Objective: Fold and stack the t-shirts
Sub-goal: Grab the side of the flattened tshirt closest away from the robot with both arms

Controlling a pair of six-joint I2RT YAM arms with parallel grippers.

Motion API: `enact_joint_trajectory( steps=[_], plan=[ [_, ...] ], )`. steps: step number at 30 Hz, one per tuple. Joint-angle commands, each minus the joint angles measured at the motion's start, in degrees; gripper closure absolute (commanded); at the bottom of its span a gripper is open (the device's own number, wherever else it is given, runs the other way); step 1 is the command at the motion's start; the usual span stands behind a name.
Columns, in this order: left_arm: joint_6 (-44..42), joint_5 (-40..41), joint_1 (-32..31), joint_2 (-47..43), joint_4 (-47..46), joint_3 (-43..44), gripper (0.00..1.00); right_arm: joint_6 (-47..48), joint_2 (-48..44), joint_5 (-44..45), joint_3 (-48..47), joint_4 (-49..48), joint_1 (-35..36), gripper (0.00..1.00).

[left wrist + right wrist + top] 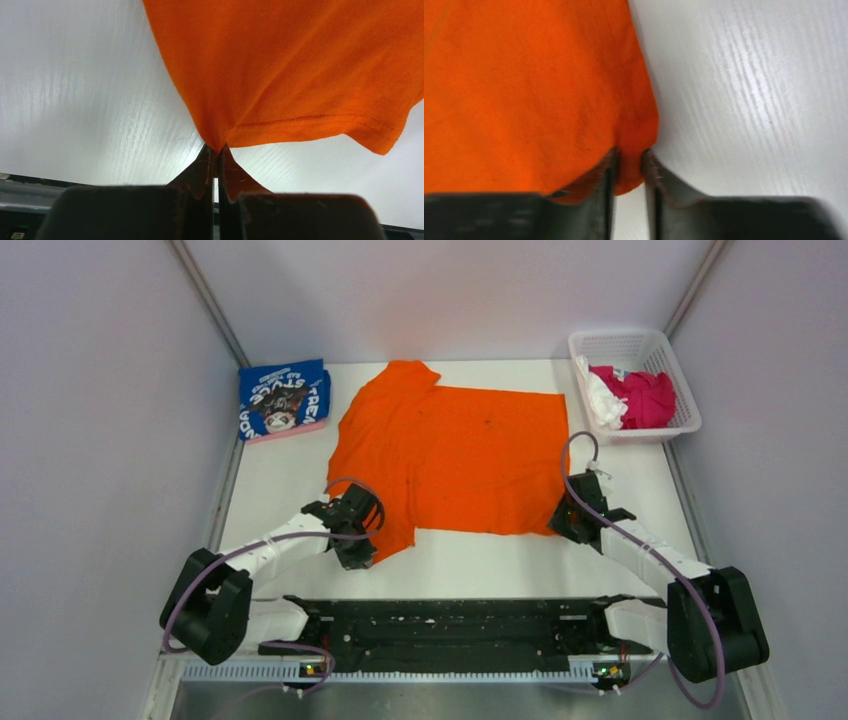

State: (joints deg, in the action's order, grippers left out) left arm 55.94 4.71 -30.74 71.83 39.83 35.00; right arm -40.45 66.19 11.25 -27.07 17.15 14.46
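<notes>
Since the orange t-shirt (pixel 460 455) lies spread flat in the middle of the bench (pixel 520 565), a clean fold likely calls for both near corners to rise together and travel evenly toward the far edge, cloth kept taut between them. The left tool (pixel 358 552) is closed, pinching the near left corner; the right tool (pixel 568 525) stands narrow with the near right corner between its jaws, though whether it grips I cannot tell.

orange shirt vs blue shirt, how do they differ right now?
The orange shirt lies spread open mid-table; the blue shirt sits folded at the far left corner. Orange is plain; blue carries white lettering and a graphic. The left gripper pinches orange's near corner, the right gripper straddles another; blue is untouched. Both lie outside the basket.
</notes>
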Motion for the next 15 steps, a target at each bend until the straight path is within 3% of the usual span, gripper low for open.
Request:
enact_joint_trajectory(
  steps=[1, 3, 9, 15],
  plan=[
    [4.79, -1.40, -1.07, -4.26, 3.82, -3.40, 1.00, -2.92, 1.35, 1.13, 1.96, 3.76, -0.27, 0.86],
    [7.58, -1.27, -1.81, -6.88, 5.90, -4.42, 1.00, -3.44, -0.92, 1.89, 1.99, 6.38, -0.24, 1.00],
    [12.97, -6.78, -6.09, -16.60, 9.85, -7.04, 1.00, -2.65, -11.20, 0.65, 0.36, 19.55, -0.29, 1.00],
    [8.63, -7.86, -6.97, -18.64, 8.83, -0.09, 1.00, -2.29, -10.67, -5.58, -1.48, 18.13, -0.09, 1.00]
  ],
)
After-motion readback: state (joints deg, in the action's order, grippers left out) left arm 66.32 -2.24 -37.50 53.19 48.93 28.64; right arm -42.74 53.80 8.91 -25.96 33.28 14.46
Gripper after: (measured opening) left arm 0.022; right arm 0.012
